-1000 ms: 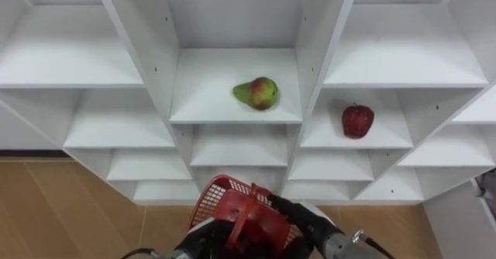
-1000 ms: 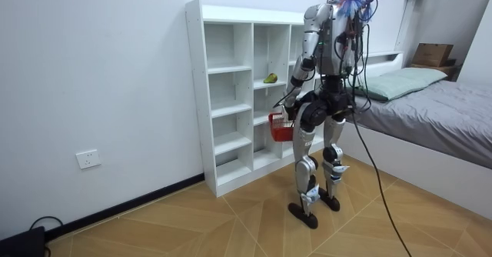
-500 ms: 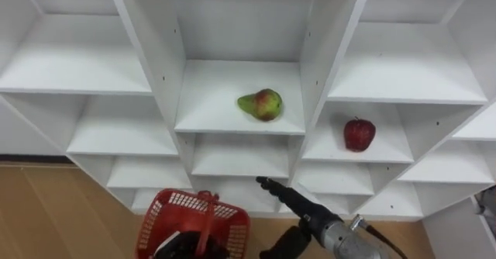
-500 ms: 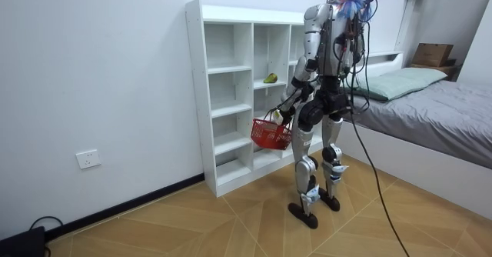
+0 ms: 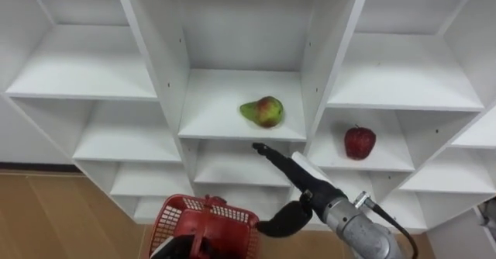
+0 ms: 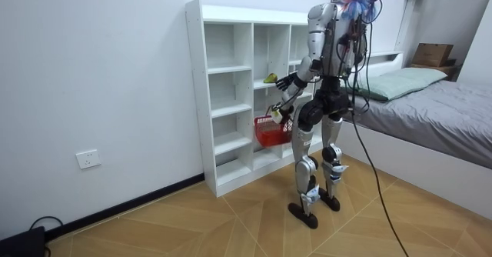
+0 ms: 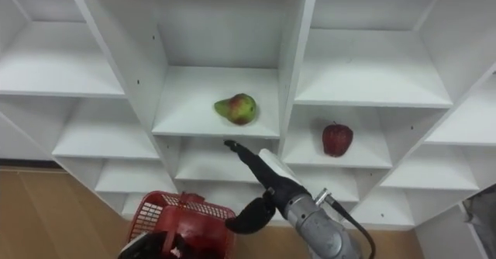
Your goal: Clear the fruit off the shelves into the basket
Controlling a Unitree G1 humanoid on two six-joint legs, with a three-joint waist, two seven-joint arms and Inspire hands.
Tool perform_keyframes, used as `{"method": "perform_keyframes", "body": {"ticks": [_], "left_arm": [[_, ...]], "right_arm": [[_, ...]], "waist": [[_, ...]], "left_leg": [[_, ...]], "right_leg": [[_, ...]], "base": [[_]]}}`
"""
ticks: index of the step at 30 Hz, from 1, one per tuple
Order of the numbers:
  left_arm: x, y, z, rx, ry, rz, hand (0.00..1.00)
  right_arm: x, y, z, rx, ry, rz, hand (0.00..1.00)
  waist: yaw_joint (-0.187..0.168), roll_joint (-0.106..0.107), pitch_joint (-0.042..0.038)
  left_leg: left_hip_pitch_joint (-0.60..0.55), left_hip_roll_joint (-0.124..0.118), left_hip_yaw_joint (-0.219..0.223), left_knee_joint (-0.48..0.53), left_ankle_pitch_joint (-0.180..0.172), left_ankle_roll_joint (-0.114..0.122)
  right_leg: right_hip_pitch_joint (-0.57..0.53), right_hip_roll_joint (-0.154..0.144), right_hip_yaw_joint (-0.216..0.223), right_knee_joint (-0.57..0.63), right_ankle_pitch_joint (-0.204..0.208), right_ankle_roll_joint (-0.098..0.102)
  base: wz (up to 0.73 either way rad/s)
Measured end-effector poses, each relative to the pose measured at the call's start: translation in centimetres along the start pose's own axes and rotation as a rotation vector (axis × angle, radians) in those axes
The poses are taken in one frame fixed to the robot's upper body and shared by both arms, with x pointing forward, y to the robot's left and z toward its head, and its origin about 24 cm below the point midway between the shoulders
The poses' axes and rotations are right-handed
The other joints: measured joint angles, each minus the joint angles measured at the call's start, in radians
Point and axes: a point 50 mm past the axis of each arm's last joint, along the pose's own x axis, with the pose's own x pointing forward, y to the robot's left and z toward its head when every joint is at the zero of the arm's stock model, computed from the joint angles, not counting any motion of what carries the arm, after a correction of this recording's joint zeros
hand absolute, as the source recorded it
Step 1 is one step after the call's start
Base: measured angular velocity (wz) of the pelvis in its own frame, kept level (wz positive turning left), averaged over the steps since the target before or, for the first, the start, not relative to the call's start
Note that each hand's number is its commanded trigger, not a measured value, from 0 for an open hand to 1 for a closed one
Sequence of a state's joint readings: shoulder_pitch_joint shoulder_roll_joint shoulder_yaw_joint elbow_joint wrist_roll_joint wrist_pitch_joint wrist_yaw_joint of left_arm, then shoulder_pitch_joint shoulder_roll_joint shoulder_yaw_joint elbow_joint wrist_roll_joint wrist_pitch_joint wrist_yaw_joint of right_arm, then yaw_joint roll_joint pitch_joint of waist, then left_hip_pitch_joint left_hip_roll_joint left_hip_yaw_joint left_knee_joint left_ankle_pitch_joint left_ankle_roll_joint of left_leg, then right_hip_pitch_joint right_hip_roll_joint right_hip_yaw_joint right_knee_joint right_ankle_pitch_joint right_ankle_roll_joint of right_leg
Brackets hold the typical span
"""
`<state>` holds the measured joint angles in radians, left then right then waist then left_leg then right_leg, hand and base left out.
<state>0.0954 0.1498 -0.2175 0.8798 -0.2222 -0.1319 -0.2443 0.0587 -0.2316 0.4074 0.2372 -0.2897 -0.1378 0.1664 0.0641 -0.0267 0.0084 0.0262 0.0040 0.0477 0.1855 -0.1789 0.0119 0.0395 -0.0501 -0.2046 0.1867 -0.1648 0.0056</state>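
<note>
Pear (image 5: 262, 112) lying in the closet (image 5: 147, 65), with an open hand being held out just under it.

In the left eye view the pear is lying on the middle shelf, and an apple (image 5: 359, 143) is lying at its 4 o'clock, one compartment over. The right hand (image 5: 304, 176) is being stretched toward the pear from 5 o'clock, fingers straight, thumb spread wide, nothing held. A red basket (image 5: 203, 222) is being gripped by its handle in the curled left hand (image 5: 177, 249) at 7 o'clock. In the room view the robot is standing facing the closet, the basket being hung before its thighs, a bed (image 6: 446, 107) at 3 o'clock.
</note>
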Motion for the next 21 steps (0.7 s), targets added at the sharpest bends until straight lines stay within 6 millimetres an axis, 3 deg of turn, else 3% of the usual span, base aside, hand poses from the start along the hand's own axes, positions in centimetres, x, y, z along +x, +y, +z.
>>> {"method": "perform_keyframes", "body": {"ticks": [3, 6, 8, 16, 21], "left_arm": [[0.0, 0.0, 0.1, -0.017, -0.010, 0.011, 1.00], [0.0, 0.0, 0.1, -0.018, -0.011, 0.023, 1.00], [0.0, 0.0, 0.1, -0.018, -0.011, 0.024, 1.00], [0.0, 0.1, -0.1, -0.019, -0.006, 0.026, 1.00], [0.0, 0.1, -0.1, -0.016, -0.005, 0.023, 1.00]], "right_arm": [[0.0, -0.2, 1.0, -0.008, -0.043, -0.012, 0.00], [-0.1, -0.3, 1.5, -0.019, -0.062, -0.020, 0.00], [-0.1, -0.4, 1.7, -0.024, -0.070, -0.022, 0.00], [-0.1, -0.6, 2.4, -0.038, -0.101, -0.033, 0.00], [0.1, -1.5, 4.3, -0.065, -0.181, -0.059, 0.00]], "waist": [[0.014, -0.008, 0.0025], [0.024, -0.016, -0.0017], [0.026, -0.019, 0.0017], [0.029, -0.017, 0.0041], [0.028, -0.020, 0.0077]], "left_leg": [[0.007, 0.000, -0.001, 0.000, 0.000, 0.000], [0.014, 0.000, -0.005, -0.001, 0.000, 0.000], [0.021, 0.000, -0.005, -0.002, 0.000, 0.000], [0.029, 0.000, -0.005, -0.003, 0.000, 0.000], [0.032, 0.000, -0.004, -0.005, 0.000, 0.000]], "right_leg": [[0.011, 0.000, 0.000, -0.002, 0.000, 0.000], [0.017, 0.000, -0.001, -0.002, 0.000, 0.000], [0.027, 0.000, 0.000, -0.003, 0.000, 0.000], [0.032, 0.001, 0.001, -0.002, 0.000, 0.000], [0.033, 0.001, 0.001, -0.002, 0.000, 0.000]], "base": [[0.00], [0.00], [0.00], [0.00], [0.00]]}}
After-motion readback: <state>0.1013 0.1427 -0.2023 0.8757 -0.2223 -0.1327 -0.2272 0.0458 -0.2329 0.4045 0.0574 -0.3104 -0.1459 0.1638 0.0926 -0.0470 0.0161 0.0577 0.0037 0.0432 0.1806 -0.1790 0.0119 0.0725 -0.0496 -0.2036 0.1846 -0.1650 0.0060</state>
